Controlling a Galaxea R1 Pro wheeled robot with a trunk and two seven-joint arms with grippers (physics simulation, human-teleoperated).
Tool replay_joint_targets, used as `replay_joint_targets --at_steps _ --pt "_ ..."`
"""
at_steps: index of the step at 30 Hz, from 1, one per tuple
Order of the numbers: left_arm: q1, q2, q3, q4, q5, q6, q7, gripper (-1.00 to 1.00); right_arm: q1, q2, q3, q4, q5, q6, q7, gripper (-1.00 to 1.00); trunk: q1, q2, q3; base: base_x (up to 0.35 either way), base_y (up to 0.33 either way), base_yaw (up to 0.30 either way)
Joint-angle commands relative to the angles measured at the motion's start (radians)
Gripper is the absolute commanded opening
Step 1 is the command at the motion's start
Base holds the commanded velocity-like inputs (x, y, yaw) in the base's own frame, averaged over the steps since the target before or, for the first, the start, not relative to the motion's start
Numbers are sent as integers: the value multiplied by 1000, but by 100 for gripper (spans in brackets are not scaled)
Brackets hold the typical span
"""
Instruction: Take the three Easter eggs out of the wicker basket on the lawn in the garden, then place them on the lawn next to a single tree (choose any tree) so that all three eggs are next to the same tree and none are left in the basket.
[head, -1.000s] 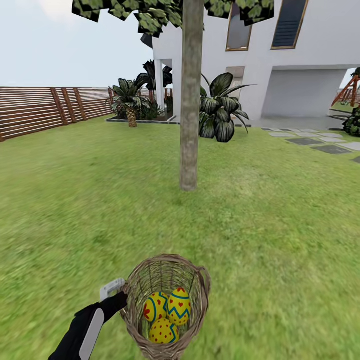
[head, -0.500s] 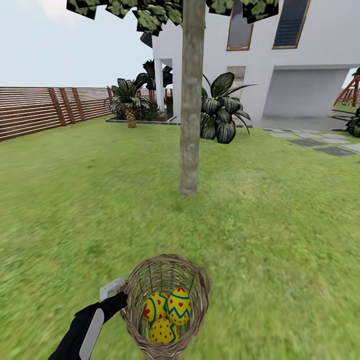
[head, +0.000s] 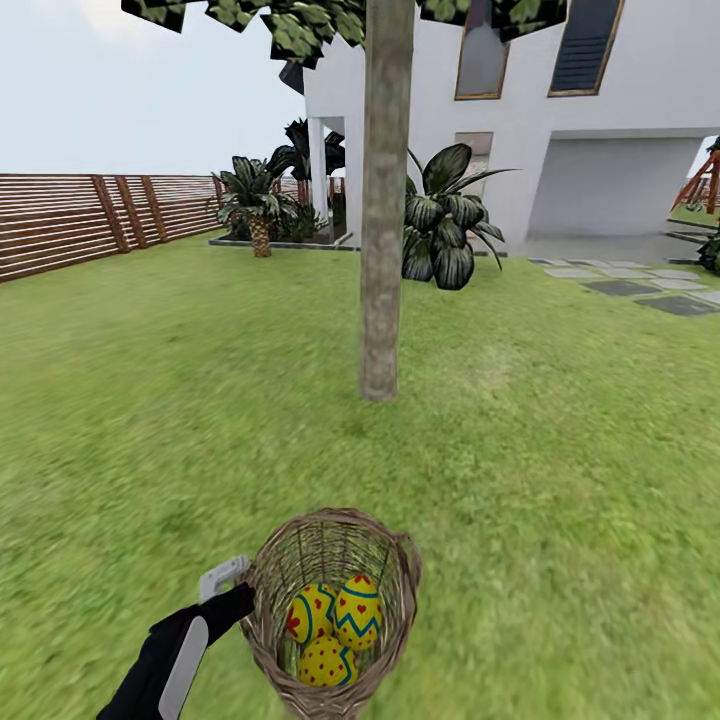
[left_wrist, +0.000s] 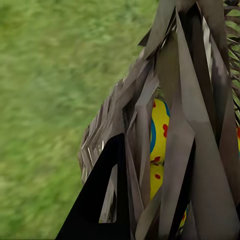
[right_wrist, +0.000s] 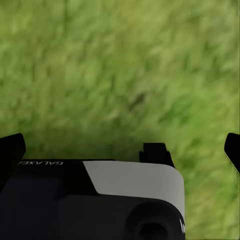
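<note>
My left gripper (head: 240, 592) is clamped on the left rim of the wicker basket (head: 330, 610), one finger (left_wrist: 102, 200) lying dark against the outside of the weave in the left wrist view; the basket hangs clear of the ground from that single hold, which is why it sits slightly canted with its mouth turned up toward my head. Judgement: I carry the whole basket rather than the eggs singly, so all three travel to one spot together.

The three Easter eggs (head: 330, 625) lie at the bottom of the basket, packed touching, two above and one below in the head view; they sit just beside my left gripper, with only the wicker wall between. Through the gaps in the weave the left wrist view shows yellow shell with a blue band and red dots (left_wrist: 159, 132).

My right gripper (right_wrist: 120, 145) hangs over bare lawn (right_wrist: 120, 65), fingertips spread wide at the frame edges, holding nothing.

Outward: the tree (head: 383, 250) stands straight ahead, its base well apart from the basket, open grass between; the white house (head: 600, 120) and slatted fence (head: 90, 220) lie beyond. Judgement: approach unfinished; no egg placed yet.
</note>
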Motion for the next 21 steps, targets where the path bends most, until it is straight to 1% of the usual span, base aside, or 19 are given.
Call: replay_joint_targets --at_steps 1,21 --pt "-1 -1 1 -2 18 5 6 -100 -1 -1 -9 2 9 -4 3 100 1 -1 -1 339 0 0" --pt "-1 -1 1 -2 18 5 6 -100 -1 -1 -9 2 9 -4 3 100 1 -1 -1 339 0 0"
